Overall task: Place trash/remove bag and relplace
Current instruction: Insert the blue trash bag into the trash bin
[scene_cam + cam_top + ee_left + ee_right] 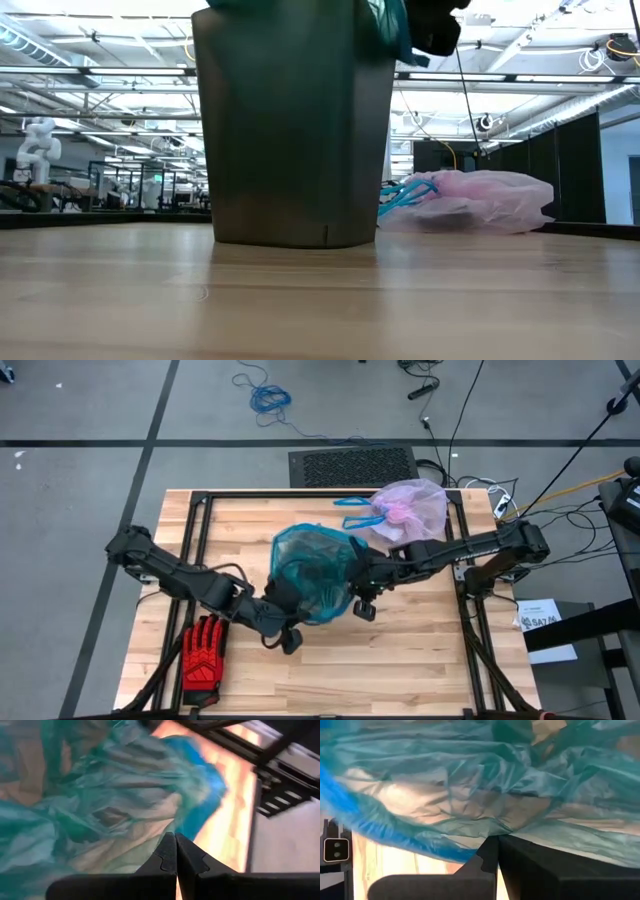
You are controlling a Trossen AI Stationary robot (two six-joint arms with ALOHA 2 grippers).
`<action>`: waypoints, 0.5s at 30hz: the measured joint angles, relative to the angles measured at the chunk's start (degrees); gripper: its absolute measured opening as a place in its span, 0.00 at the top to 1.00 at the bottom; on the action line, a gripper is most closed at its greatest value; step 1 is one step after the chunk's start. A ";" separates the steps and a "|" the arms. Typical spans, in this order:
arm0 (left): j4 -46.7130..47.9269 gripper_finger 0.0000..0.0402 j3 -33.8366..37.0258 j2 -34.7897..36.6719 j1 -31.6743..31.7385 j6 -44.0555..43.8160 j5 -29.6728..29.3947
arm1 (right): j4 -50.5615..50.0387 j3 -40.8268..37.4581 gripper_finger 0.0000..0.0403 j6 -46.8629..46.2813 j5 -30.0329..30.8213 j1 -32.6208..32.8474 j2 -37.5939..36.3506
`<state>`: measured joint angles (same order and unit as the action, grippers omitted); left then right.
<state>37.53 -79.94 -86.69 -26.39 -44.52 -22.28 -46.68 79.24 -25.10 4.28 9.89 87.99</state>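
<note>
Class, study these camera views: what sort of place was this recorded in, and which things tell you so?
Probably a robotics lab or workshop. Beyond the wooden table, the low view shows an open hall with ceiling strip lights and a white robot arm; the high view shows loose cables on a grey floor.

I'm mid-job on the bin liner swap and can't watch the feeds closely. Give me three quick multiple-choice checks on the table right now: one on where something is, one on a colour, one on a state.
1. Where does the pink bag lie?
A. On the table beyond the bin, near the far edge
B. Inside the bin
C. On the floor

2. What colour is the bag now over the bin?
A. Black
B. Teal-blue
C. Yellow

3. How do the left gripper's fingers stand?
A. Wide open
B. Shut together
C. Shut on the red glove

Answers:
1. A, the high view shows it tied off on the wood behind the bin.
2. B, teal plastic drapes the bin's mouth in both wrist views.
3. B, the left wrist view shows the fingertips meeting, with the red glove lying apart near the table's front left.
</note>
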 joint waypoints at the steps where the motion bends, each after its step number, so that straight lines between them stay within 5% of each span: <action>1: 0.26 1.00 0.00 -0.86 0.00 -1.70 -1.04 | 0.13 0.00 1.00 0.04 0.44 0.42 0.00; 15: 2.75 1.00 0.00 -6.48 -0.63 -12.20 -9.83 | -0.88 -5.27 1.00 -2.56 6.93 1.22 -0.02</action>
<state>40.28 -79.94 -93.17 -27.03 -56.71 -32.10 -47.57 73.97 -27.66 11.21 11.11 87.97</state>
